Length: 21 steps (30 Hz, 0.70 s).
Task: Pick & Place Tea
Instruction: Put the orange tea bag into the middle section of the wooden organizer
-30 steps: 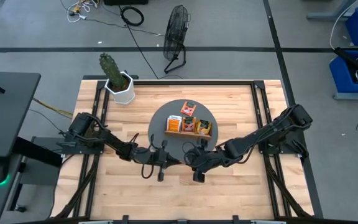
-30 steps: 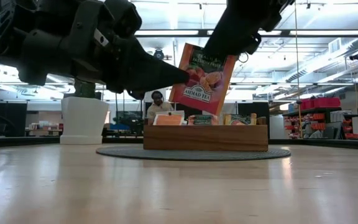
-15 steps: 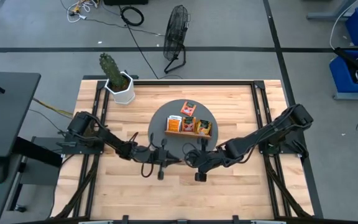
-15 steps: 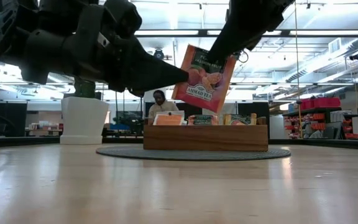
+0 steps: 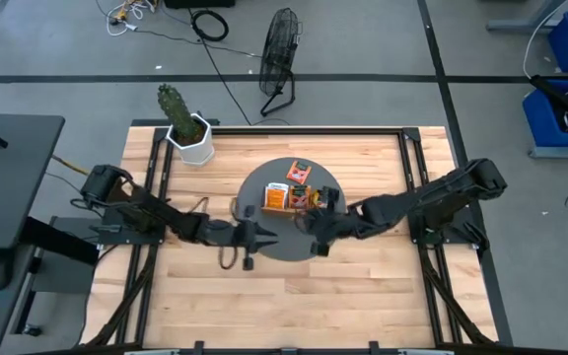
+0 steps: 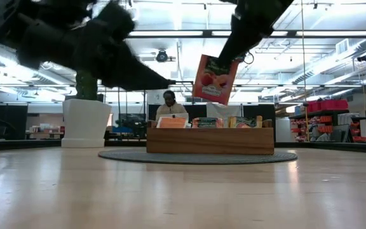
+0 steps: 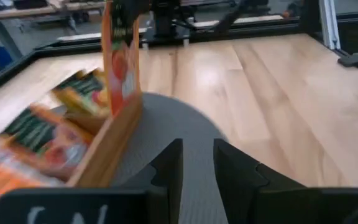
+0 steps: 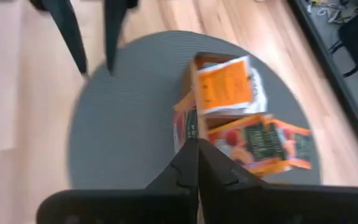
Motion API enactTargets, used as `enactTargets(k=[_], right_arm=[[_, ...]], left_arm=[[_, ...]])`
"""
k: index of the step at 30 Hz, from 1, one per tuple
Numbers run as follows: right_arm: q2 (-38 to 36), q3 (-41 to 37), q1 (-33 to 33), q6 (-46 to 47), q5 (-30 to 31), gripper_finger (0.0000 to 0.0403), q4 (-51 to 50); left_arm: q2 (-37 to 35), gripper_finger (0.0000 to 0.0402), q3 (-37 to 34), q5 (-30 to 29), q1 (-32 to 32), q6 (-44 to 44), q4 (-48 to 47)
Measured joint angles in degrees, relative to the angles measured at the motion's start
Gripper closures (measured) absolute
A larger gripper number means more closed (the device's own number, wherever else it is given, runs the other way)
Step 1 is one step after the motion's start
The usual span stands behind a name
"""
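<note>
An orange tea sachet (image 6: 213, 79) hangs above the brown wooden tray (image 6: 189, 141), with my right gripper (image 6: 232, 52) shut on it. The left wrist view shows the same sachet (image 7: 122, 62) over the tray's wall (image 7: 107, 146). Several more sachets stand or lie in the tray (image 8: 229, 90). My left gripper (image 7: 197, 163) is open and has nothing between its fingers. It sits over the near left part of the grey mat (image 5: 256, 237), clear of the hanging sachet. My right gripper pinches the sachet's upper corner (image 6: 223, 63) between its two fingers. The fingers slant down from above and from the table's right. The sachet hangs below them, a little tilted, clear of the tray and the mat.
The tray stands on a round grey mat (image 6: 196, 156). A cactus in a white pot (image 5: 187, 130) is at the far left corner. Dark frame rails (image 5: 414, 168) run along the table's sides. A fan (image 5: 279, 54) stands on the floor beyond, and a person (image 6: 170, 105) is far behind.
My left gripper has let go of the sachet's side, opened and drawn back toward the table's left. My right gripper has taken the sachet by its top and carried it up and toward the far edge, over the tray. The sachet has turned about as it went.
</note>
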Motion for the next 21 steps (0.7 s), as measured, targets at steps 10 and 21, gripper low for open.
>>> enactTargets(k=[10,21], right_arm=[[-0.01,0.0,-9.43,-9.87,-5.13,0.0403,-0.91],[0.25,0.01,-20.11,-16.47,-17.63,0.0403,0.65]], left_arm=[[-8.2,0.0317,-17.29,-0.53,2.85,-0.48,18.69],[-19.39,0.0317,-24.74,-1.95,3.53,-1.22,19.04]])
